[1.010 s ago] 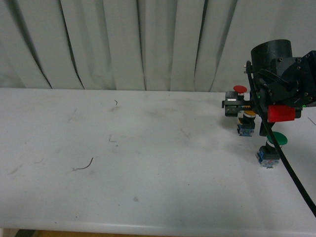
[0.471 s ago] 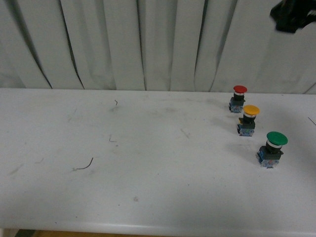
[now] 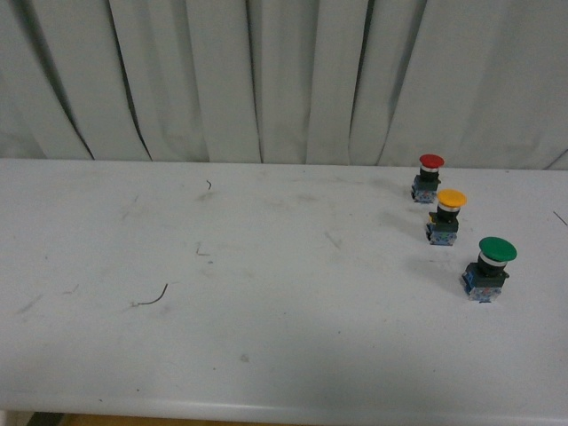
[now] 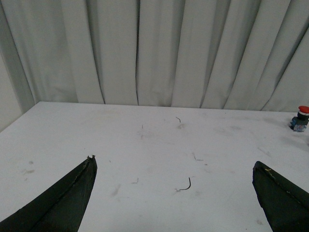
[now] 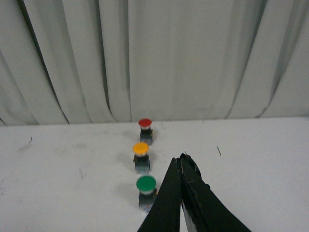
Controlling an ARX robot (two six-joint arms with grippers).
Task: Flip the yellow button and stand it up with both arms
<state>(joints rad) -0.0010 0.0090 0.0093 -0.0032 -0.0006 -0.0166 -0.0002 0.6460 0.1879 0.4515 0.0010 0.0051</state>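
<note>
The yellow button [image 3: 446,216] stands upright on the white table [image 3: 266,293] at the right, cap up, between a red button [image 3: 428,177] behind it and a green button [image 3: 486,267] in front. It also shows in the right wrist view [image 5: 141,156]. Neither arm shows in the front view. My right gripper [image 5: 179,160] is shut and empty, held above the table beside the row of buttons. My left gripper [image 4: 174,164] is open and empty, high over the table's left part, far from the yellow button.
A grey curtain [image 3: 266,80] hangs behind the table. Small dark wire scraps [image 3: 153,297] lie on the left half of the table. The red button [image 4: 300,118] shows at the edge of the left wrist view. The table's front edge [image 3: 266,410] is near.
One second ago the right arm stood over the yellow button, hiding it. It has lifted up and out of the front view, leaving the yellow button standing upright.
</note>
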